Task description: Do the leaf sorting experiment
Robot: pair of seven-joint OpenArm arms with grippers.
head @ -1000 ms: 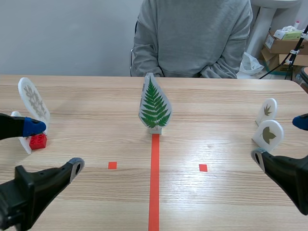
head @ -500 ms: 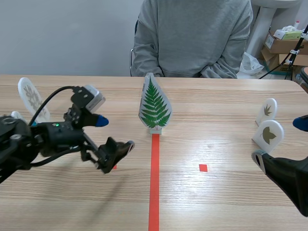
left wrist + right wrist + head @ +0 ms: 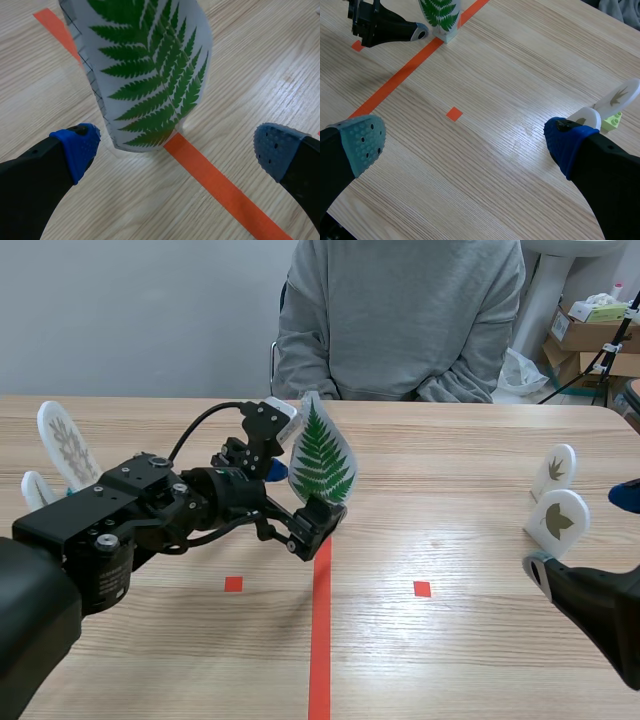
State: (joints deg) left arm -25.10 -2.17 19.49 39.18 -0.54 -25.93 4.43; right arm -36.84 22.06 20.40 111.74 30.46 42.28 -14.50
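Observation:
A white card with a green fern leaf point(image 3: 322, 455) stands upright on its small base at the far end of the orange centre line. My left gripper point(image 3: 300, 496) is open at this card, one finger on each side of its lower part. From the left wrist the fern card point(image 3: 145, 75) stands just ahead of the gap between the blue pads point(image 3: 76, 144), apart from both. My right gripper point(image 3: 585, 532) is open and raised at the right edge. In its own view the right gripper point(image 3: 465, 142) hangs over bare table, holding nothing.
Two white cards with dark leaves point(image 3: 555, 470) point(image 3: 558, 521) stand at the right, also seen as cards point(image 3: 619, 98) beside a green block point(image 3: 613, 121). A pale-leaf card point(image 3: 68, 445) and a smaller card point(image 3: 33, 486) stand at the left. A person point(image 3: 400, 315) sits across the table.
My left arm swung from the table's left side to the centre, and its open gripper now brackets the fern card. The right arm and the cards have not moved.

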